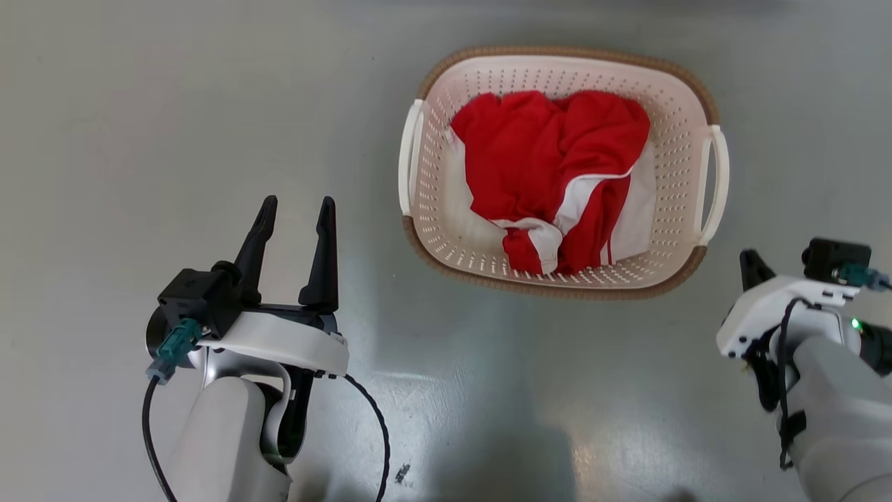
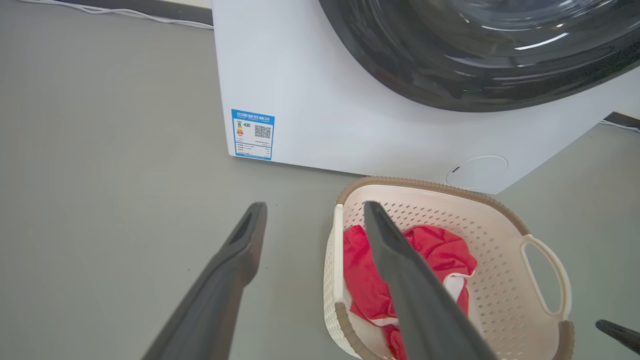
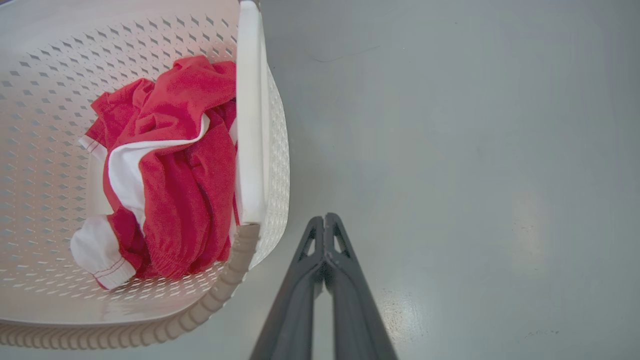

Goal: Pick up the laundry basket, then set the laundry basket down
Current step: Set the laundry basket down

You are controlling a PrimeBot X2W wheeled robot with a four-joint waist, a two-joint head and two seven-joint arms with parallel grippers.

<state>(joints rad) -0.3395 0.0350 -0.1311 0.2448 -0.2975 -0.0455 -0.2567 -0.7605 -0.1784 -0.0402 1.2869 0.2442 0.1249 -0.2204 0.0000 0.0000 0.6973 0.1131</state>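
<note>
Both laundry basket point(image 1: 669, 139) handles point(image 1: 410, 157) need an even grab: the left gripper point(image 1: 297, 203) is spread wide, but the right gripper point(image 3: 324, 220), pinched together and empty, must spread too.

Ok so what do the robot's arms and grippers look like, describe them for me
The left gripper and right gripper each have two long, dark, tapering fingers. Behind them sits a white wrist shell with a black camera block, a teal connector and a looping black cable. The forearms are pale grey; a small green light glows on the right one.
</note>
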